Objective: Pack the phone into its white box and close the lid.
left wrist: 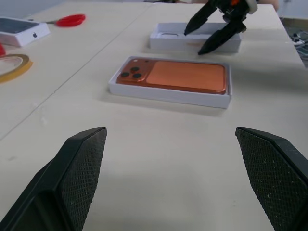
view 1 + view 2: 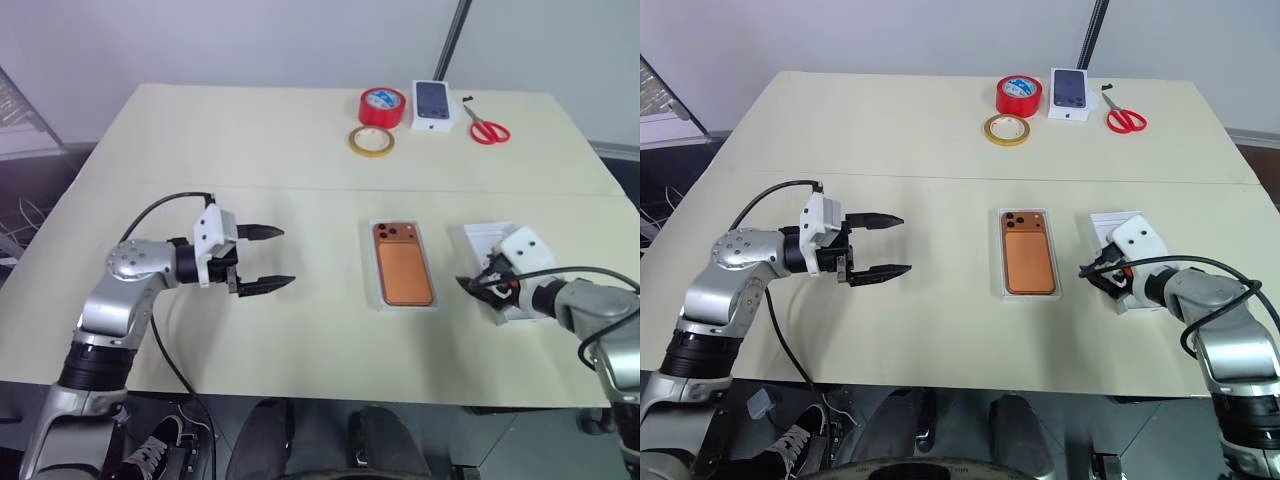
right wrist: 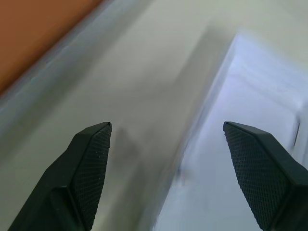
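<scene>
Left gripper [image 2: 268, 258]: jaws wide apart, empty, left of the phone [image 2: 403, 264].
Right gripper [image 1: 215, 30]: jaws apart, empty, over the lid [image 1: 166, 38].

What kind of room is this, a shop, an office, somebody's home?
Probably a lab or test workspace. A plain cream table holds only staged items: a phone in its white box, tape rolls and scissors. Bare grey walls stand behind.

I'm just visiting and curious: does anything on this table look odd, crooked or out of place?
Nothing looks damaged or spilled. The slim orange-copper phone lies face down in its shallow white cardboard box, squarely seated. The one loose end is the white lid, lying open side up beside the box, under the right gripper.
</scene>
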Action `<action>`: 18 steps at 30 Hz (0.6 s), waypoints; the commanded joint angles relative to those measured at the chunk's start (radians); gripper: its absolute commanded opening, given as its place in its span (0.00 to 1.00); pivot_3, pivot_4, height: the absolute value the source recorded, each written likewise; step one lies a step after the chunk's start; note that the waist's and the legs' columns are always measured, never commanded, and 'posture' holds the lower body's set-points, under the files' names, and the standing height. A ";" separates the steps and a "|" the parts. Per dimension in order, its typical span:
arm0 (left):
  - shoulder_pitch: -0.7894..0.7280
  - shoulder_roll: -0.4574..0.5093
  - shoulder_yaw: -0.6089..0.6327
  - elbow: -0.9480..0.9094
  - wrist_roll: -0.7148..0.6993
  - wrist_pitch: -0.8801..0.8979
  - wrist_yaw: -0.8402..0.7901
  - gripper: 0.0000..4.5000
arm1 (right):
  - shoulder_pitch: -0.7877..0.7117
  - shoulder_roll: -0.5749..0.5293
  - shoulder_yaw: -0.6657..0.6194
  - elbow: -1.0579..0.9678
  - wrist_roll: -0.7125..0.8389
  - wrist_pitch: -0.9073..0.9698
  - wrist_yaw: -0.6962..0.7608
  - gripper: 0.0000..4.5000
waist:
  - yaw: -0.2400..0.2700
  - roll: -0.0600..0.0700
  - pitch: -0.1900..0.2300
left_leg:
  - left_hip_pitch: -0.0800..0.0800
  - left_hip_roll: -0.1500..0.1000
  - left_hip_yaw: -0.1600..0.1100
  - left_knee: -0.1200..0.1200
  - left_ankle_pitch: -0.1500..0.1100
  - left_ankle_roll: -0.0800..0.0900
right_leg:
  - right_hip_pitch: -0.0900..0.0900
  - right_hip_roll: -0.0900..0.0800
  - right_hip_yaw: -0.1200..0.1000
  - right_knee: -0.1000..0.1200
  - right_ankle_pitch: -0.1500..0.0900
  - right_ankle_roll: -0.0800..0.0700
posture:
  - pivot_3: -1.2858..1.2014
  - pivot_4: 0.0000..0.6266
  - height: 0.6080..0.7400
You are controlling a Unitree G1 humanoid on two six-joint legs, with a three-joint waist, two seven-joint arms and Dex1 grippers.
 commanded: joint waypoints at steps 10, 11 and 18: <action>0.079 -0.020 -0.005 -0.078 -0.011 -0.154 -0.026 1.00 | -0.170 -0.018 -0.026 -0.113 0.172 0.497 -0.009 0.86 | -0.004 0.000 0.000 | -0.001 0.001 0.000 0.000 0.000 0.000 | -0.001 0.001 0.000 0.000 0.000 0.000 | 0.52 0.24 1.00; 0.075 -0.023 -0.006 -0.076 -0.006 -0.169 -0.026 1.00 | -0.188 -0.031 -0.002 -0.098 0.171 0.499 -0.008 0.86 | -0.004 0.000 0.000 | -0.001 0.001 0.000 0.000 0.000 0.001 | -0.001 0.001 0.000 0.000 0.000 0.000 | 0.52 0.24 1.00; 0.087 -0.008 -0.006 -0.091 -0.020 -0.160 -0.036 1.00 | -0.334 -0.040 0.072 0.050 0.179 0.601 -0.030 0.86 | -0.003 0.001 0.000 | -0.004 0.001 0.000 0.000 0.000 0.001 | -0.005 0.001 0.000 0.000 0.000 -0.001 | 0.52 0.24 1.00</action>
